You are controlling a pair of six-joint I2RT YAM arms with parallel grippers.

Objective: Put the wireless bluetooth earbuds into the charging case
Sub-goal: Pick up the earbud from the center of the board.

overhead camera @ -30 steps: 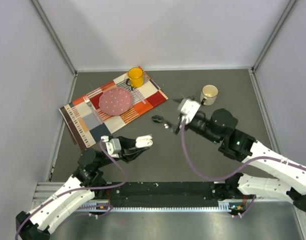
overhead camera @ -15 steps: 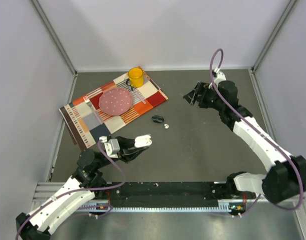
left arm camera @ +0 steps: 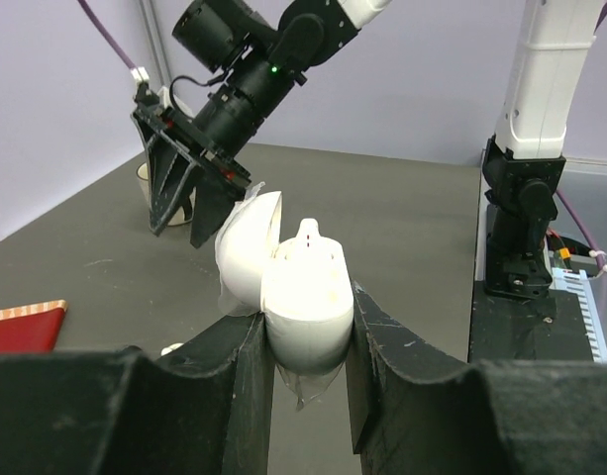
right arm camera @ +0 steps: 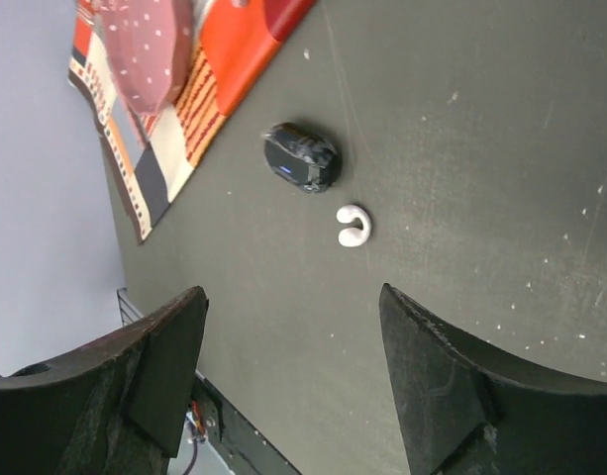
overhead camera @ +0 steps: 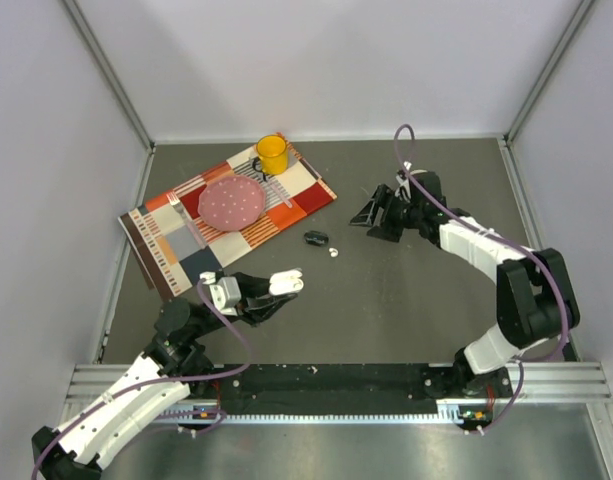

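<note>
White charging case point(left arm camera: 301, 287) clamped in the left gripper point(left arm camera: 305, 341), one white earbud point(overhead camera: 334, 253) loose on the table point(overhead camera: 426, 310).
Black fingers of the left gripper squeeze the case by its sides, its lid tipped up. In the top view the earbud lies on the dark tabletop at about two o'clock from that gripper, well apart from it. The right gripper point(overhead camera: 374, 215) hangs with jaws spread and nothing between them. The earbud sits at about eight o'clock from it, and a black case point(right arm camera: 302, 158) rests near the earbud at ten o'clock.
</note>
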